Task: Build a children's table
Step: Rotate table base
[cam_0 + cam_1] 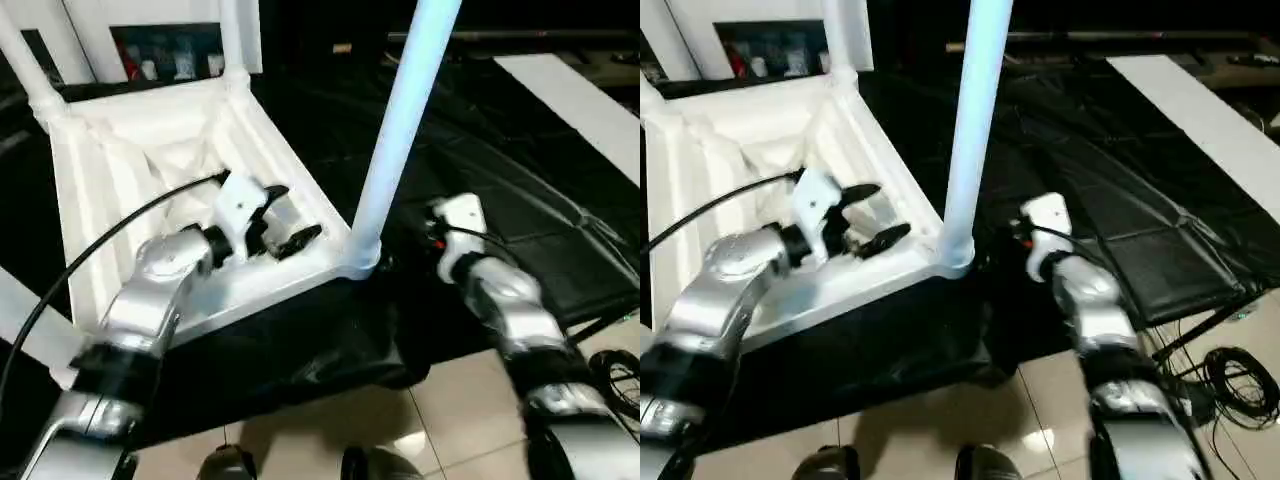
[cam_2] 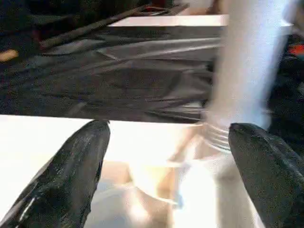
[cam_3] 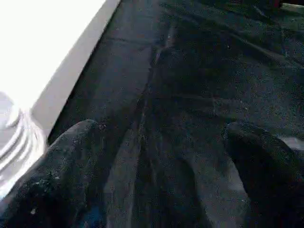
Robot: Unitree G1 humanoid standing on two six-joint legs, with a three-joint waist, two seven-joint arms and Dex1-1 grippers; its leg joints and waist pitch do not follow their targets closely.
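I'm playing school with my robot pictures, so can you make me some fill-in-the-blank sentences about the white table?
1. The white table lies ____ side up, showing its ribs.
2. The nearest leg stands in a ____ socket of the table.
3. The left end effector has its fingers ____ above the table's underside.
4. The cloth under the table is ____ in colour.

Missing words: under; corner; open; black
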